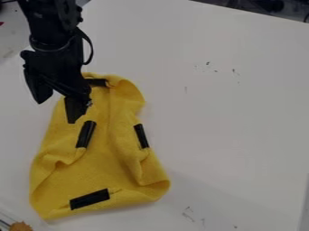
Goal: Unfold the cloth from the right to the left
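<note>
My gripper (56,113), upper L of frame, has fingers spread at the upper L edge of the cloth (100,169), yellow, rumpled, L of ctr on the white counter (229,113).

No texts, labels, brands, numbers or signs can be read.
</note>
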`<state>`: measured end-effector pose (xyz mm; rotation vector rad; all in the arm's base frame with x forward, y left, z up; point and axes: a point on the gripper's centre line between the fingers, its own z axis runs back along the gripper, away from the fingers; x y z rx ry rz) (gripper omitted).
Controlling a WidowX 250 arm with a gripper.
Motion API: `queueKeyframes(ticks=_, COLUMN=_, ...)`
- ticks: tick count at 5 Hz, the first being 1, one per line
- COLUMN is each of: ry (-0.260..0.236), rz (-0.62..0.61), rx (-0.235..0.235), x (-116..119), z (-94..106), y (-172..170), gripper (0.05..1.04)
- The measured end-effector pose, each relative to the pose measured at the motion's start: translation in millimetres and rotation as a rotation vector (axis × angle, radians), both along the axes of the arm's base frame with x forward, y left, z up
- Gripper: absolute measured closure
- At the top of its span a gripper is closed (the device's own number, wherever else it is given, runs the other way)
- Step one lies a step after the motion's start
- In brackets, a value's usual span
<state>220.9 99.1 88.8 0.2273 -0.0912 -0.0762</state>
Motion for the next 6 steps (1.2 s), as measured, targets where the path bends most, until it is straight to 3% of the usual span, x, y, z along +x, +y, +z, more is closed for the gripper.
queueKeyframes(ticks=1, ry=0.011, rz=0.004, rx=-0.013, x=-0.9, z=-5.6, y=-1.3, gripper=0.084)
queueKeyframes(ticks=2, ry=-0.023, rz=-0.001, rx=-0.071, x=7.9, z=-26.7, y=-10.7, gripper=0.084)
queueKeyframes(ticks=4, ry=-0.068, rz=-0.054, rx=-0.141, x=25.4, z=-60.1, y=-20.0, gripper=0.084)
queueKeyframes(ticks=6, ry=-0.052, rz=-0.068, rx=-0.209, x=27.3, z=-82.6, y=-7.1, gripper=0.114)
